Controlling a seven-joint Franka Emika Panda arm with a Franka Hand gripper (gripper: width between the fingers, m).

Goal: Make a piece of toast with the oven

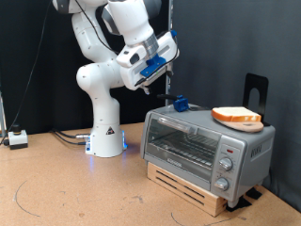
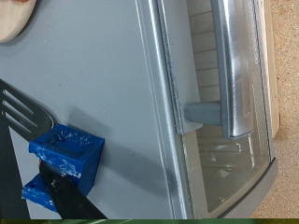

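**Toast on the oven roof, gripper above the other end**

The piece of toast (image 1: pixel 237 116) lies flat on a round wooden board (image 1: pixel 239 121) on the roof of the oven (image 1: pixel 209 151), at the end toward the exterior view's right, close to the roof's edge there; in the wrist view only a curved corner of the board (image 2: pixel 17 21) shows; the bread itself is out of that picture. The oven's glass door (image 1: pixel 182 145) is closed, its handle bar (image 2: pixel 229 56) running along the front edge; the oven stands on a low wooden pallet (image 1: pixel 188 183) on the brown table (image 1: pixel 66 188).

The gripper (image 1: pixel 162 68) hangs in the air above the roof's end toward the exterior view's left, well apart from the toast; its fingers are spread. Below it a blue holder (image 1: pixel 179 104) sits on the roof; in the wrist view a slotted spatula (image 2: pixel 23 110) lies beside this blue block (image 2: pixel 64 163). Between holder and board the grey roof is bare.

Count: one toast; one board; one oven; two round knobs (image 1: pixel 227 161) on the front panel; one slotted spatula.
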